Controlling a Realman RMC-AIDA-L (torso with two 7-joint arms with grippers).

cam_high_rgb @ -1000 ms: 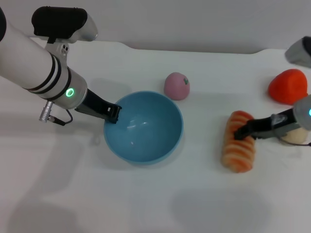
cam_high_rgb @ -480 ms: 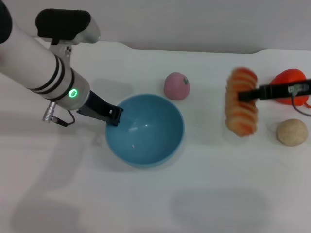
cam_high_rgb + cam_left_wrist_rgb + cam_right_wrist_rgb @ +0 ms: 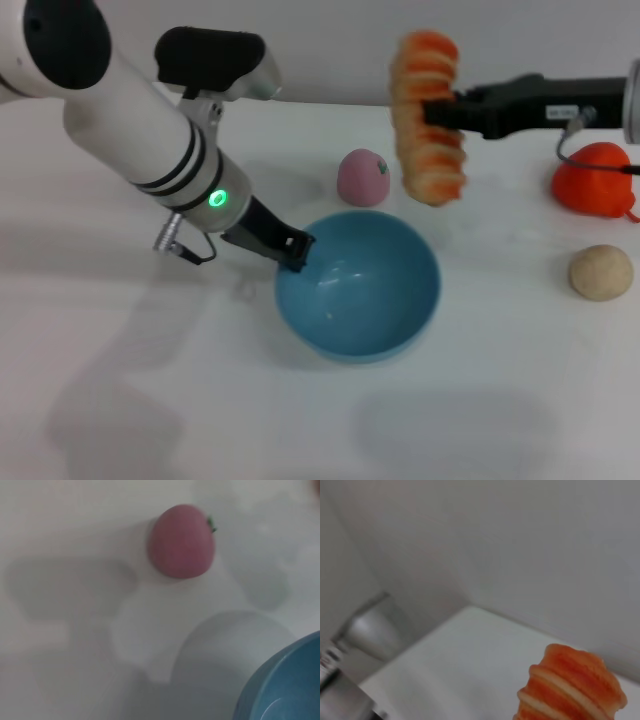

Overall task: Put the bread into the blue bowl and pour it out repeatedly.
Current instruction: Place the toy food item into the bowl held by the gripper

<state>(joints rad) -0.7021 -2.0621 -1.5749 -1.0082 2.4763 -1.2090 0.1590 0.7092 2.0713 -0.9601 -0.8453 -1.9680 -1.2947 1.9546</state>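
Note:
The bread (image 3: pixel 428 118), an orange and cream striped loaf, hangs high in the air above the far rim of the blue bowl (image 3: pixel 358 285). My right gripper (image 3: pixel 436 110) is shut on its middle, reaching in from the right. The loaf's ribbed end (image 3: pixel 568 687) also fills the corner of the right wrist view. My left gripper (image 3: pixel 293 249) is shut on the bowl's left rim, and the bowl rests on the white table. Part of the bowl (image 3: pixel 287 685) shows in the left wrist view. The bowl holds nothing.
A pink round toy fruit (image 3: pixel 362 177) (image 3: pixel 182 541) lies just behind the bowl. An orange-red toy (image 3: pixel 593 179) and a small beige ball (image 3: pixel 601 272) sit at the right side of the table.
The right gripper has lifted the bread off the table and carried it up and left, over the bowl's far side. The left gripper has dragged the bowl to the right.

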